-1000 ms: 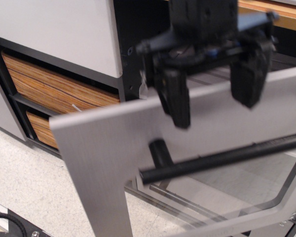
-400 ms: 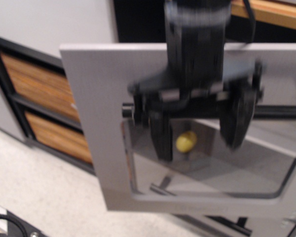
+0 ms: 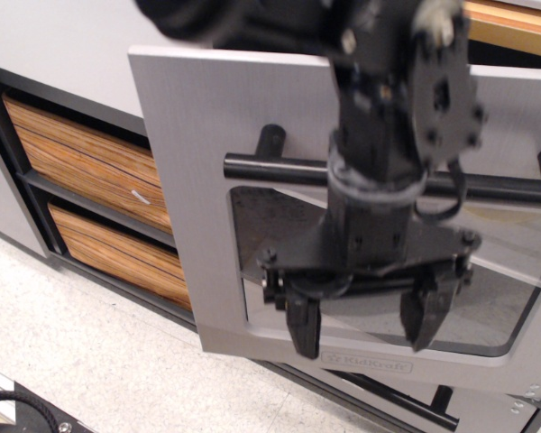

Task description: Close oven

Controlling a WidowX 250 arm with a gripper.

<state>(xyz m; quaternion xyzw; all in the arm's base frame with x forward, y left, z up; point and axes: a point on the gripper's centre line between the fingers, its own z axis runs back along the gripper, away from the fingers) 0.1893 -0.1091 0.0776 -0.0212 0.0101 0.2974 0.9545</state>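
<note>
Oven (image 3: 185, 180): its brushed silver-grey door stands nearly upright and fills the middle and right of my view, hiding the dark inside.
Handle (image 3: 270, 168): a thick black bar running across the door above the glass window, held off it by a short black post at its left end.
Window (image 3: 270, 244): glass, set low in the door, reflecting pale shapes; a small name badge sits on the frame just below it.
My hand (image 3: 364, 327): pointing down in front of the window, below the handle, its two black fingers spread apart with nothing between them.
Contact: I cannot tell whether my fingers touch the door.
Drawers (image 3: 81, 162): two striped wood-grain fronts in a black frame, left of the door.
Floor (image 3: 81, 352): pale and speckled.
</note>
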